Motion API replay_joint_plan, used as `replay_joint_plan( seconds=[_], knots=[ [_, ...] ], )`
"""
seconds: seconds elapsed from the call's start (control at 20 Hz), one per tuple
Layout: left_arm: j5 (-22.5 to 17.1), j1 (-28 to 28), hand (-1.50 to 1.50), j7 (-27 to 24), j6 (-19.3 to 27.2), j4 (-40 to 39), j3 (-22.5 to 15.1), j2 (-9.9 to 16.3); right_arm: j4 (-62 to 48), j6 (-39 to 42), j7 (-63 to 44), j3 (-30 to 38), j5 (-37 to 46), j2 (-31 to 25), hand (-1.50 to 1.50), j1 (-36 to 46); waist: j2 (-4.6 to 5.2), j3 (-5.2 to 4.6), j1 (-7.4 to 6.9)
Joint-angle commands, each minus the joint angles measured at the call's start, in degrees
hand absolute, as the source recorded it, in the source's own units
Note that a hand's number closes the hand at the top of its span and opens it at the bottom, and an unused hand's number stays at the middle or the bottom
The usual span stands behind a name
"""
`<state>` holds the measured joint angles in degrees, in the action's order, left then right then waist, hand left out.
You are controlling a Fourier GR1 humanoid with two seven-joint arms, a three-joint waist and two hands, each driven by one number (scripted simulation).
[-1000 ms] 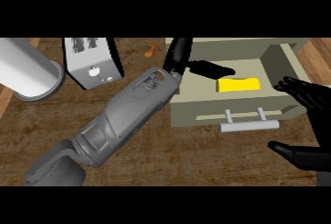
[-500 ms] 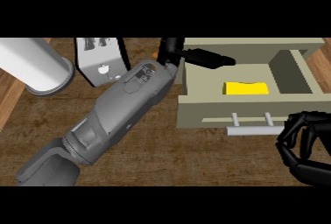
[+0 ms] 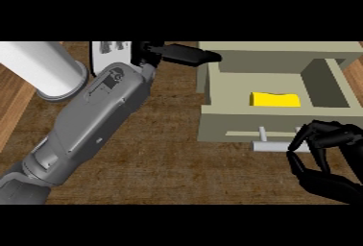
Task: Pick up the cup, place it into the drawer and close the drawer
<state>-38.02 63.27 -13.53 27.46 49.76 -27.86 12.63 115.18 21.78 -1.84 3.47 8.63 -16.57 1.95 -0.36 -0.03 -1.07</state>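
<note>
Right hand (image 3: 325, 144) is holding curled fingers by the drawer (image 3: 276, 126) handle (image 3: 278, 145); left hand (image 3: 177, 53) is lying released. Yellow cup (image 3: 275, 100) is sitting inside.

Cup (image 3: 275, 100) sits in the open drawer (image 3: 220, 122) at my two o'clock, handle (image 3: 273, 146) on its near front; cylinder (image 3: 42, 67) at ten o'clock, boxy appliance (image 3: 110, 55) just right of it, at eleven

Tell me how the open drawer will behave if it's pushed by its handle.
The drawer probably slides straight back, being a rigid box. Its handle sits on two posts, so it likely won't flex. The yellow object inside may shift slightly. The right hand curls beside the handle.
</note>
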Motion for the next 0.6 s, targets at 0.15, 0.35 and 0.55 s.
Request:
replay_joint_plan(
  seconds=[0.15,0.35,0.55],
  knots=[
    [-0.97,-12.24,-1.50,2.04,-5.05,13.52,3.09,9.67,-7.34,-4.36,3.22,-4.88,12.63,0.79,1.50,4.01,0.08,0.01,-0.76],
    [-0.82,-16.79,-1.50,1.20,-5.75,16.00,3.64,10.87,-12.63,-7.49,6.15,-11.14,24.85,-0.76,1.50,5.51,0.16,-0.01,-1.10],
    [-1.53,-19.53,-1.50,1.81,-6.25,18.42,5.69,13.00,-24.39,-12.35,11.08,-15.54,34.73,-1.59,1.50,8.68,0.47,0.05,-1.28]
  ],
)
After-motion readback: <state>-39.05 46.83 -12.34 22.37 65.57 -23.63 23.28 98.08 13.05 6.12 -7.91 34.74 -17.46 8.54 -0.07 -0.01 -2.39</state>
